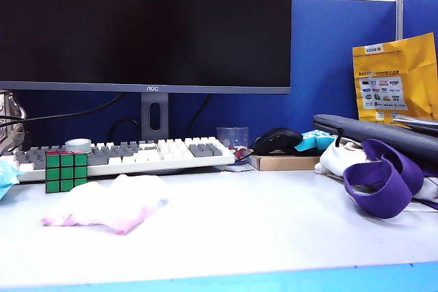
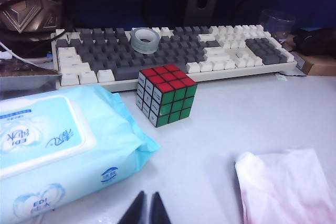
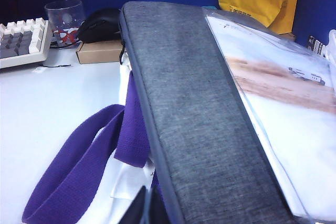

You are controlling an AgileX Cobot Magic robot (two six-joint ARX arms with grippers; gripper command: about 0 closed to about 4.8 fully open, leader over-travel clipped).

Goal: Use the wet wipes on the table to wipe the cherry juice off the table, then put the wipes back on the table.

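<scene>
The wet wipes point(image 1: 102, 206) lie crumpled on the table point(image 1: 274, 217) at the front left, white with pale pink stains. In the left wrist view the same wipes point(image 2: 286, 187) lie to one side of my left gripper point(image 2: 145, 209), a short way off. That gripper's dark fingertips are nearly shut, above bare table point(image 2: 236, 119). My right gripper point(image 3: 148, 208) is shut and empty, hovering over the white cloth bundle point(image 3: 126, 187) beside the grey sleeve point(image 3: 194, 119). The cherry juice is out of view. Neither gripper shows in the exterior view.
A light-blue wipes packet point(image 2: 58, 145), a Rubik's cube point(image 1: 66, 171) and a keyboard point(image 1: 130, 155) with a tape roll point(image 2: 145, 40) fill the left. A monitor point(image 1: 144, 25) stands behind. The mouse point(image 1: 276, 140), purple strap point(image 1: 383, 179) and yellow bag point(image 1: 395, 76) are at right.
</scene>
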